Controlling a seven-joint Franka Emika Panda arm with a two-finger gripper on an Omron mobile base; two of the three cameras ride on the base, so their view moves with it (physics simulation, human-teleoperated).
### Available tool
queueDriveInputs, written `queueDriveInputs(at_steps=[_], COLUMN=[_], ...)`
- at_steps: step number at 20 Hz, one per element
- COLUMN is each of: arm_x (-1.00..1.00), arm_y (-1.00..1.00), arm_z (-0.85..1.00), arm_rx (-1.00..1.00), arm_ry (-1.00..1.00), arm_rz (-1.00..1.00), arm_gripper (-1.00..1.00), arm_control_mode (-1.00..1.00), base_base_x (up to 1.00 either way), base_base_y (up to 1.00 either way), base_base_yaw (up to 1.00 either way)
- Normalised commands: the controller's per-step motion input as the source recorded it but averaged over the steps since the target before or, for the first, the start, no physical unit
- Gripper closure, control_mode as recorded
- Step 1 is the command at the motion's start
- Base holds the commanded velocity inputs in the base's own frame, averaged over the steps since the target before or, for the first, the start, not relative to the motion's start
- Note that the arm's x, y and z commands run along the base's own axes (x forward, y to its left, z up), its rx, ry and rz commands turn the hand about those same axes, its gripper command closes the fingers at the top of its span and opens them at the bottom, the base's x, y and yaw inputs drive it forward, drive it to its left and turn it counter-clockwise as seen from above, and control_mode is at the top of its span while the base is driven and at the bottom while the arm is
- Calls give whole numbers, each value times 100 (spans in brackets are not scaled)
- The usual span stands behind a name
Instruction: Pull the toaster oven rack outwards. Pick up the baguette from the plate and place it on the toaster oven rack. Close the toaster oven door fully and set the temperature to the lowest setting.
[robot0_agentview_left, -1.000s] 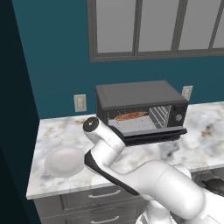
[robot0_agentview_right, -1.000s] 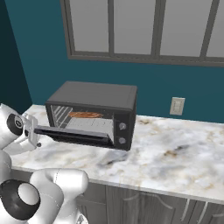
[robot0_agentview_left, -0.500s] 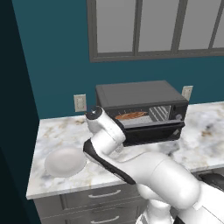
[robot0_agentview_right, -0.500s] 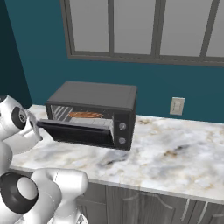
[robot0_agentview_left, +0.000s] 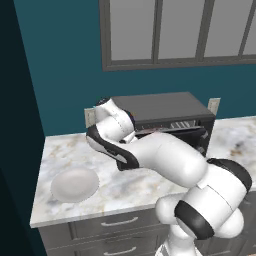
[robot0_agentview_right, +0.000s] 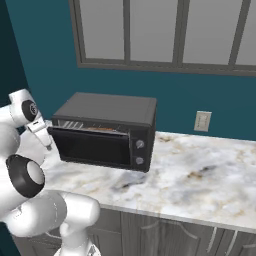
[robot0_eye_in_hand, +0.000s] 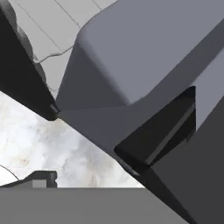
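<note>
**Oven door almost shut, arm at its left edge**

Nearest the base, the white arm bends up over the front of the marble desk (robot0_agentview_left: 125, 187) and reaches toward the left end of the toaster oven (robot0_agentview_right: 107, 131). On the left of the desk lies the plate (robot0_agentview_left: 75, 184), round, white and bare, well apart from the oven. The tool (robot0_agentview_right: 41, 134) sits just beside the left edge of the toaster oven door (robot0_agentview_right: 92, 147); from the right base camera it reads as a pale part pressed near the door's frame, and its jaws stand wide with nothing between them. In the hand camera the grey door frame (robot0_eye_in_hand: 131, 74) is very close, crossing the picture at a slant, with marble below it.

The door is nearly upright, leaning out slightly at the top, so a narrow gap remains under the oven's roof. Through that gap a thin strip of the toaster oven rack (robot0_agentview_right: 70, 124) and a sliver of the brown baguette (robot0_agentview_right: 102, 129) can be made out inside. Two small round knobs (robot0_agentview_right: 140, 152) sit on the right-hand panel. Behind the oven, wall sockets are set in the teal wall (robot0_agentview_right: 45, 55), with a window (robot0_agentview_right: 165, 30) above.
</note>
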Motion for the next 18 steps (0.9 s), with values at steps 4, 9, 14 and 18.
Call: queueDriveInputs(at_steps=[4,9,14,18], arm_x=[26,9,2,12], arm_y=[-100,-100,-100,-100], arm_z=[0,-4,-2,-1], arm_rx=[0,0,0,0], arm_ry=[29,14,0,-11], arm_rz=[14,21,30,38], arm_gripper=[-100,-100,-100,-100], arm_control_mode=[-100,-100,-100,-100], base_base_x=[0,0,0,0], base_base_y=[0,0,0,0], base_base_yaw=[0,0,0,0])
